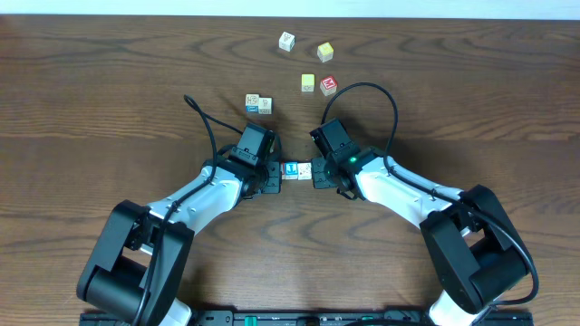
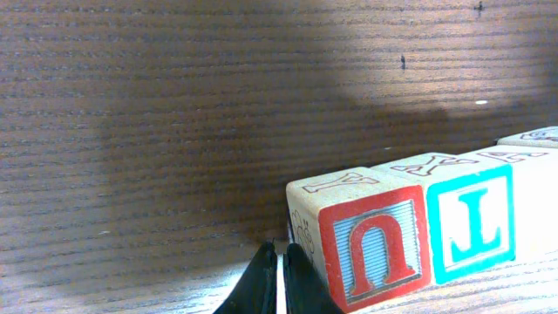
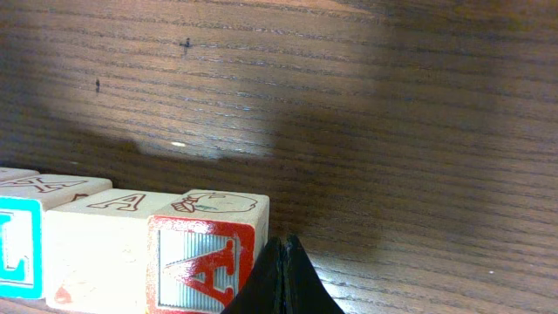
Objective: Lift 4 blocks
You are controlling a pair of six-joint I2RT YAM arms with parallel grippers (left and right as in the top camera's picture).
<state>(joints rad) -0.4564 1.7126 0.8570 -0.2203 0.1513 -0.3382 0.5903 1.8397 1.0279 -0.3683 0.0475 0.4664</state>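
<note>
Two arms reach across the dark wooden table and meet at its middle, the left arm from one side and the right arm from the other. Between them lies the row of four blocks, end to end and touching.

The left gripper sits at the left end of the row with its jaws pressed fully together, nothing between them. Its closed tips lie against the outer end face of the red U block, low on that face. The right gripper mirrors it at the right end of the row: jaws closed on nothing, tips against the outer end face of the red A block. The row is thus pinched lengthwise between the two closed grippers, outside both pairs of jaws. Whether the row is clear of the table cannot be told.

Inside the row, the blue-framed block stands next to the red U block, and the white-faced block next to the red A block.

Beyond the row, away from the arms, lie a pair of pale blocks, a yellow block just beside a small red block, and farther off a second yellow block and a white loose block.
</note>
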